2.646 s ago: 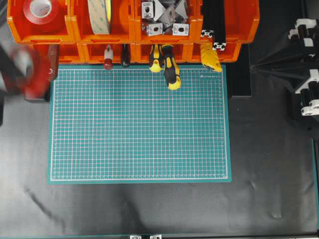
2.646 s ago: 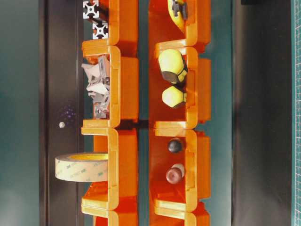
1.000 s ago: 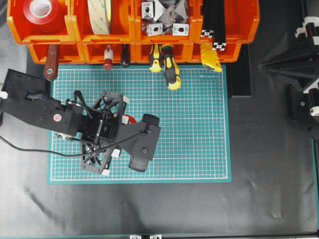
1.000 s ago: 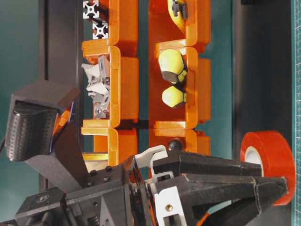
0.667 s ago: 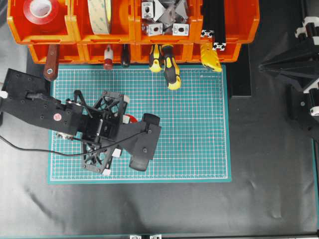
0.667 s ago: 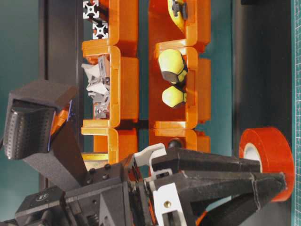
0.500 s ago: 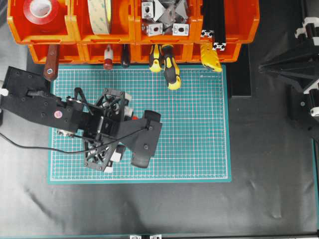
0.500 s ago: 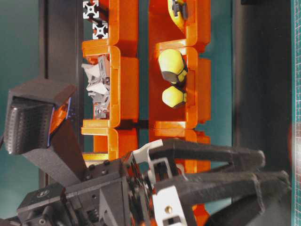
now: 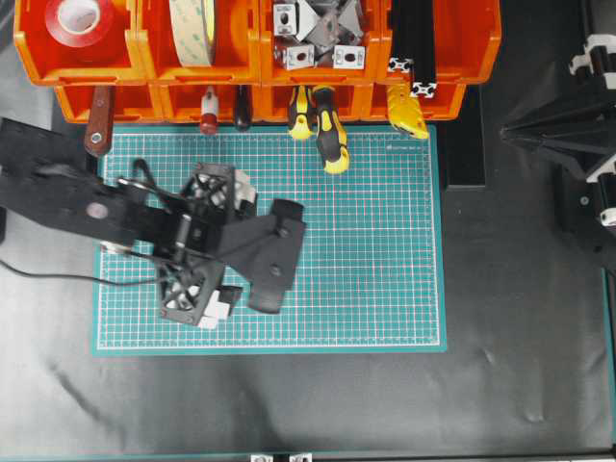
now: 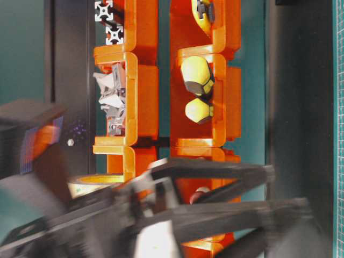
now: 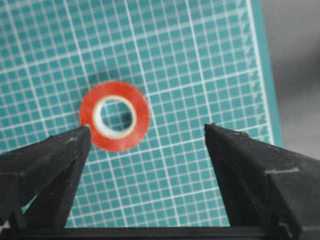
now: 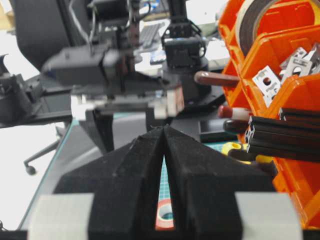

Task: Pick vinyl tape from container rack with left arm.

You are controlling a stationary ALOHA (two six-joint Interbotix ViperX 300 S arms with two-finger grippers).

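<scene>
one vinyl tape (image 11: 114,116) flat on mat (image 11: 200,60) — wrist view only, left hand (image 11: 145,135) spread

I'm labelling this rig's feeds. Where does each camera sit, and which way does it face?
Overhead: above, looking straight down on green mat and container rack; left arm over the mat, right arm at right edge.
Table-level: low, picture turned sideways, facing the rack's bin fronts; blurred left arm in foreground.
Left wrist: on the left arm, looking down at vinyl tape lying on the mat between open jaws.
Right wrist: behind shut jaws, looking across the mat at the left arm.
Shared: both wrist views show the tape.
</scene>
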